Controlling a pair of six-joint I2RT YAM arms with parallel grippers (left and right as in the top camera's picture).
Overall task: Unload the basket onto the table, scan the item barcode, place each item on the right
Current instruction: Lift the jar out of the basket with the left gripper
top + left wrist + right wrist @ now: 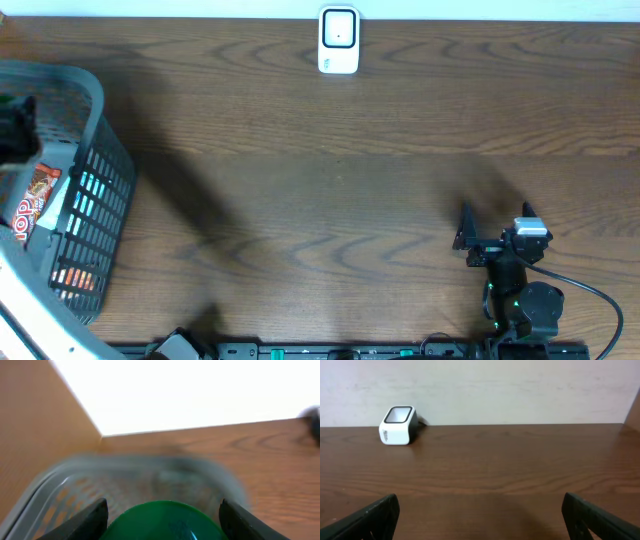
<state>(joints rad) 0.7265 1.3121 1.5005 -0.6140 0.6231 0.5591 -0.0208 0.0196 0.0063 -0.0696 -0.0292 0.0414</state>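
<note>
I'm watching the green item (167, 522), round-topped and blurred, sitting between the fingers of the left gripper (164, 506) over the grey basket (55, 492). The white scanner (338, 40), dark window tilted upward, is standing at the far edge of the table (300, 200).

The right arm (520, 300) is black throughout, built of rounded joint housings, with a pale grey boxy block (531, 232) at the wrist, a small green light (497, 297) glowing on its side and a thin black cable (600, 292) curving off it in a loop. The right hand (496, 212) ends in two slim black fingers (464, 228) (its own wrist camera shows them as dull, wedge-shaped plates). The left hand (163, 505) has the same matt black fingers (85, 522), tapering to blunt, angled tips.
</note>
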